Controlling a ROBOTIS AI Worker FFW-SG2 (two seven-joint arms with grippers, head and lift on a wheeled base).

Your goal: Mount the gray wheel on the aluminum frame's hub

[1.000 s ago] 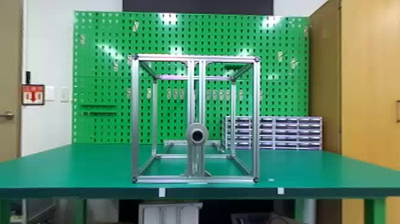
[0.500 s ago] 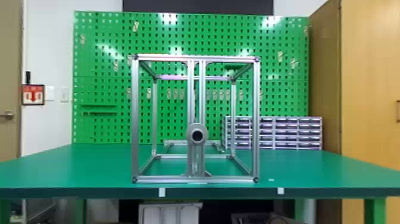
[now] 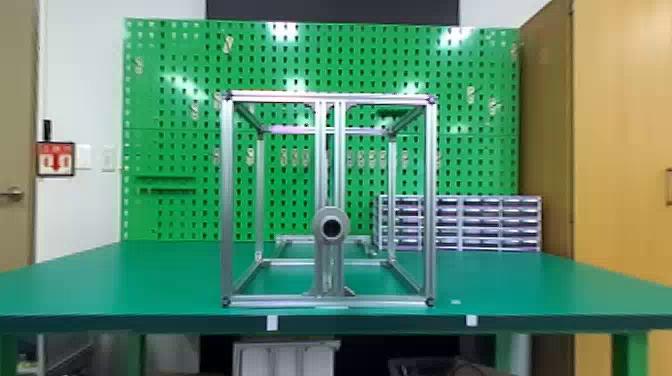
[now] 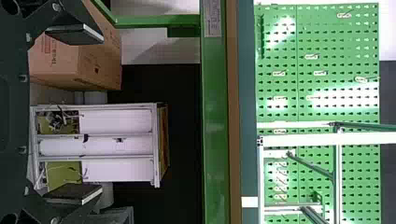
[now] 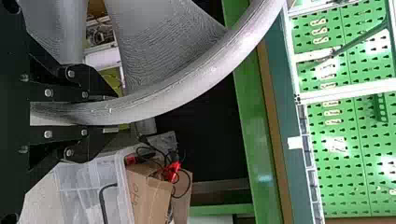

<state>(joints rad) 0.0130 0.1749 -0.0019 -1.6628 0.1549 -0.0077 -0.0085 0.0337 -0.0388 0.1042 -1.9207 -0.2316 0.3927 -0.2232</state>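
The aluminum frame [image 3: 227, 200] stands upright near the table's front edge in the head view. Its round gray hub [image 3: 320, 220] sits on the paired center posts, facing the robot with a dark bore. In the right wrist view, my right gripper [image 5: 109, 112] is closed on the rim of the gray wheel [image 5: 187, 86], whose spokes lie inside the rim; wheel and frame are apart. My left gripper [image 4: 74, 114] stands wide open in the left wrist view, its two fingers far apart and nothing held, in front of the table edge.
A green table [image 3: 125, 280] carries the frame, with a small-drawer cabinet [image 3: 485, 222] behind it at the right and a green pegboard [image 3: 170, 115] at the back. Below table height are a white-panelled unit [image 4: 116, 147], a cardboard box [image 4: 79, 60] and a clear plastic bin [image 5: 93, 186].
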